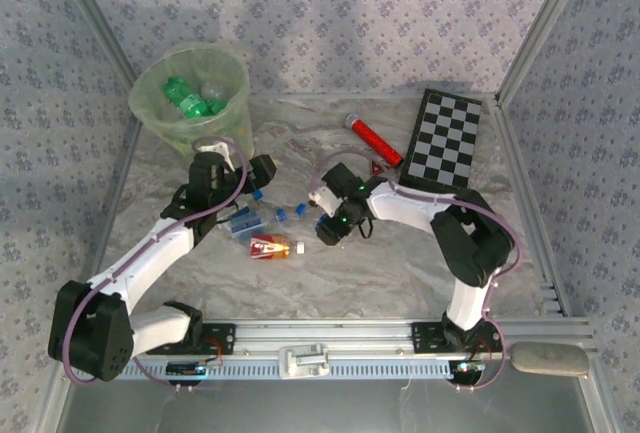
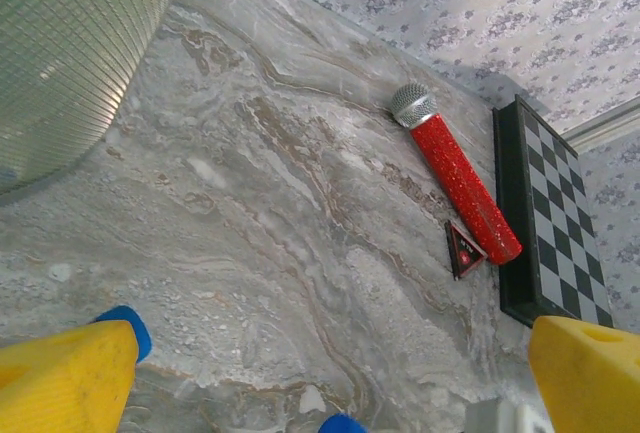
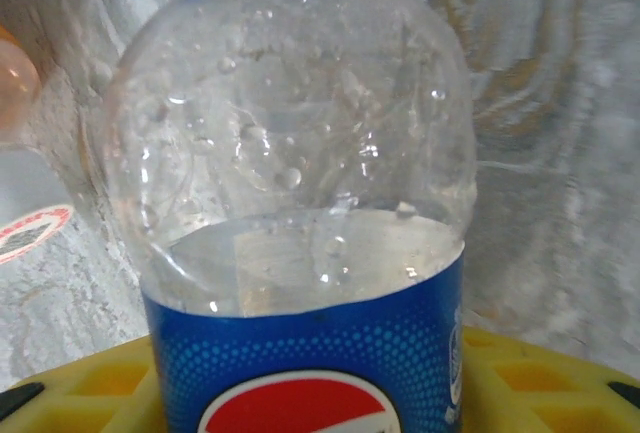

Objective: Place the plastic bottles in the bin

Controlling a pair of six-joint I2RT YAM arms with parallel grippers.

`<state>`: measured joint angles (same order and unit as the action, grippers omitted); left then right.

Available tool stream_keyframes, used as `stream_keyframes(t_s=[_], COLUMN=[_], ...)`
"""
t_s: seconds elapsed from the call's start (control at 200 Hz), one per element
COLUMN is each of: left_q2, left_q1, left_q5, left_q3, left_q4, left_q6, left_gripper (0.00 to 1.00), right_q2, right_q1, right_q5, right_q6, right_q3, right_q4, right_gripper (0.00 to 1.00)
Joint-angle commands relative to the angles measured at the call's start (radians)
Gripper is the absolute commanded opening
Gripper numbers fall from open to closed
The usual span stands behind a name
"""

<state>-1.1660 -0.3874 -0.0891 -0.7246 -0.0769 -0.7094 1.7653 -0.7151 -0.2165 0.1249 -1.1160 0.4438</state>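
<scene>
A clear plastic bottle (image 3: 300, 213) with a blue label stands close up between my right gripper's yellow fingers (image 3: 560, 383), which press on its sides. My right gripper (image 1: 332, 225) sits mid-table. More bottles lie left of it: a blue-labelled one (image 1: 243, 221), a red-labelled one (image 1: 270, 247) and two blue caps (image 1: 282, 215). The pale-green bin (image 1: 165, 123) stands at the back left with green bottles (image 1: 190, 98) inside. My left gripper (image 1: 257, 181) hovers right of the bin, open, with bare table between its fingers (image 2: 70, 373). A blue cap (image 2: 128, 325) peeks beside one finger.
A red microphone (image 1: 375, 141) lies at the back right beside a black-and-white checkerboard (image 1: 447, 140), with a small red triangle (image 1: 378, 167) in front. In the left wrist view the bin's wall (image 2: 70, 53) is at the upper left and the microphone (image 2: 460, 188) at the right.
</scene>
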Motion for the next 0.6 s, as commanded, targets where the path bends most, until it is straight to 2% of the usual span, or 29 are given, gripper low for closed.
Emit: stream_keyframes(t_s=[0.0, 0.18, 0.31, 0.595], left_q2=[-0.013, -0.047, -0.073, -0.161], left_q1=[-0.024, -0.074, -0.115, -0.191], left_q5=[-0.015, -0.019, -0.014, -0.06], left_q3=[-0.022, -0.023, -0.027, -0.079], left_q4=[-0.076, -0.158, -0.21, -0.258], left_q6=[-0.054, -0.122, -0.159, -0.179], left_gripper=[1.0, 1.0, 1.0, 1.0], right_q2=[-0.102, -0.2, -0.254, -0.259], right_q1=[0.048, 0.112, 0.118, 0.116], right_q5=[-0.102, -0.166, -0.172, -0.229], right_q6=[-0.089, -0.268, -0.37, -0.425], right_q3=[0.028, 0.102, 0.165, 0.168], right_q4=[-0.102, -0.303, -0.468, -0.61], right_gripper=[0.45, 0.46, 0.46, 0.46])
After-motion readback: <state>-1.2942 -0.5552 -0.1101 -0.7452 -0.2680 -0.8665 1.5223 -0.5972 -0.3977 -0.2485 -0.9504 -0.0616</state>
